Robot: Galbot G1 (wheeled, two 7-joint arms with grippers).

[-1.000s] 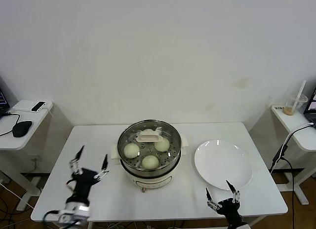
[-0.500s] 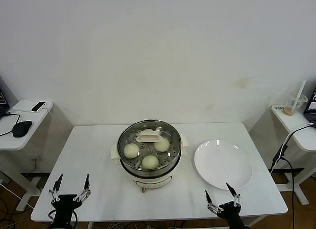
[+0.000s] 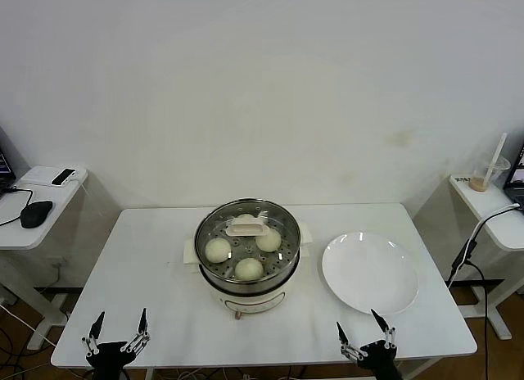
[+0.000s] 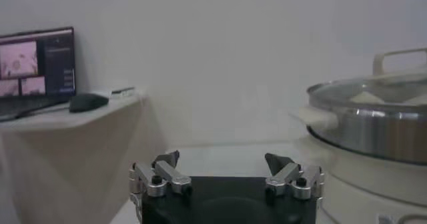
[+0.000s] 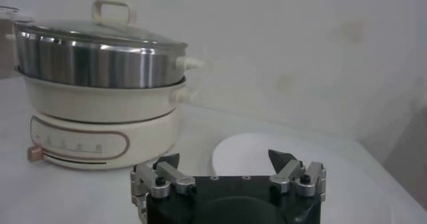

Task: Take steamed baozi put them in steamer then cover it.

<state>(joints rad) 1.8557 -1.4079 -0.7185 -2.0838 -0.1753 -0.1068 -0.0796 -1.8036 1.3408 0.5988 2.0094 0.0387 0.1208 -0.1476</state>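
Far left, side desk (image 3: 41,224) with a black mouse (image 3: 36,212) and a small dark device (image 3: 63,176); the left wrist view also shows a lit screen (image 4: 37,62) there. Left hand (image 3: 115,327) is raised at the near left edge of the white worktop (image 3: 155,257), fingers spread wide, holding nothing, well apart from the pot. Mid-worktop: the steamer (image 3: 248,257), steel pot on white base, upright. The cover (image 3: 248,237) is on the pot, glass lid seated on the rim, cream handle (image 3: 246,226) toward the back. Through the glass, three steamed baozi (image 3: 218,250) are visible on the perforated tray: one left, one right-rear, one front; whether a fourth sits under the handle cannot be told. A cream handle sticks out from the pot on both sides. Just right of the pot, a white plate (image 3: 370,273) lies flat, bare. Right hand (image 3: 367,336) is low at the near right edge, just in front of the plate, fingers wide apart, nothing held. Far right, another side desk (image 3: 491,212) with a drink cup and straw (image 3: 490,171) and a black cable hanging.
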